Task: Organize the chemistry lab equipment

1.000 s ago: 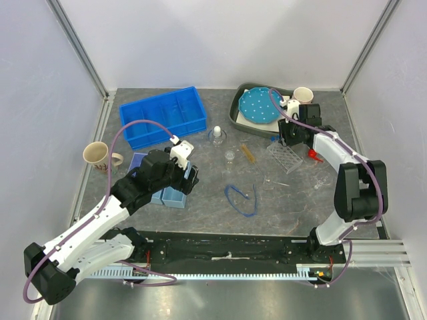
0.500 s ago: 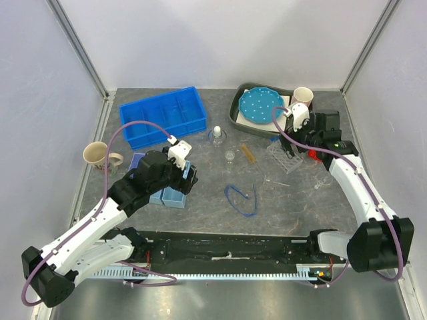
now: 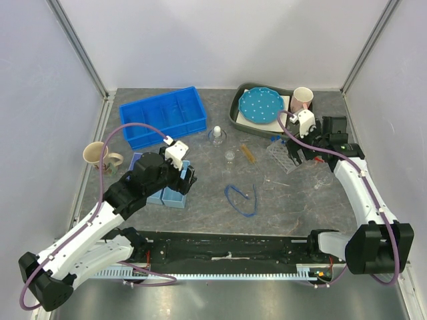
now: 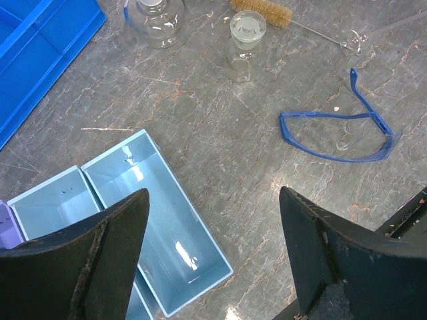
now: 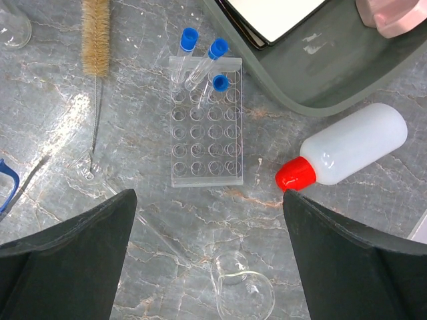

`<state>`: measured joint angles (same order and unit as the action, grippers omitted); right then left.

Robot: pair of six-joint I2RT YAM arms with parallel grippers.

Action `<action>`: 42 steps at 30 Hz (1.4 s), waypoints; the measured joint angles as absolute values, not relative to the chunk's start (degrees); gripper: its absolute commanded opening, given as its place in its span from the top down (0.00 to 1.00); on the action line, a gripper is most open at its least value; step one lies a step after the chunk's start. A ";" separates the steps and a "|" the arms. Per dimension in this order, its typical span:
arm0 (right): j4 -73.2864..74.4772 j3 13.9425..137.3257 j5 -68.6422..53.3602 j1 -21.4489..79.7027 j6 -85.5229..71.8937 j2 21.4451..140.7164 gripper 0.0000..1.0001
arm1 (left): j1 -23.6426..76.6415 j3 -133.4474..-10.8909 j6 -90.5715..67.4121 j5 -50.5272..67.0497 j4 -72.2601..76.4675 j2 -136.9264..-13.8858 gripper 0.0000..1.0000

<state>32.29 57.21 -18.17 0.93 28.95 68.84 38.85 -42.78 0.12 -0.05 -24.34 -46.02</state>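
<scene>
My right gripper (image 5: 208,197) hangs open and empty over the table, just short of the clear tube rack (image 5: 205,120), which holds three blue-capped tubes (image 5: 200,47). The red-capped squeeze bottle (image 5: 347,150) lies to the rack's right. A small glass beaker (image 5: 243,293) lies on its side under the gripper. The amber brush (image 5: 97,33) lies at the upper left. My left gripper (image 4: 213,193) is open and empty above the edge of the light blue bins (image 4: 160,233). Beyond it are a flask (image 4: 155,17), a small beaker (image 4: 245,33) and the blue-framed safety glasses (image 4: 337,130).
A large blue divided tray (image 3: 163,117) stands at the back left. The grey tray (image 3: 238,117) at the back right holds the polka-dot plate (image 3: 260,105) and a pink mug (image 3: 301,100). A beige mug (image 3: 97,157) lies at the left edge.
My right gripper has opened wide and drawn back from the grey tray's corner to above the rack and squeeze bottle. The left arm has shifted slightly left.
</scene>
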 measured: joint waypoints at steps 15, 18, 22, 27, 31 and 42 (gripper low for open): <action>36.47 60.82 -21.61 -8.62 26.24 74.48 0.02 | 38.85 -42.76 0.12 0.58 -24.34 -44.23 0.16; 38.11 61.32 -21.39 -10.07 26.26 75.13 0.02 | 38.85 -42.76 0.12 0.64 -24.34 -44.07 0.16; 40.07 64.16 -19.81 -11.99 24.97 78.74 0.02 | 38.85 -42.76 0.12 1.54 -24.34 -44.07 0.16; 38.09 68.88 -17.82 -15.00 17.96 86.80 0.02 | 38.85 -42.76 0.12 1.91 -24.34 -44.10 0.16; 34.89 71.61 -13.30 -16.10 8.78 93.21 0.02 | 38.85 -42.72 0.12 1.50 -24.34 -44.07 0.16; 30.17 77.65 -2.63 -16.23 -9.61 107.79 0.02 | 38.85 -42.35 0.12 -1.56 -24.12 -43.59 0.17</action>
<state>30.17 77.65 -2.63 -16.23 -9.61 107.79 38.85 -42.35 0.12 -1.56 -24.12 -43.59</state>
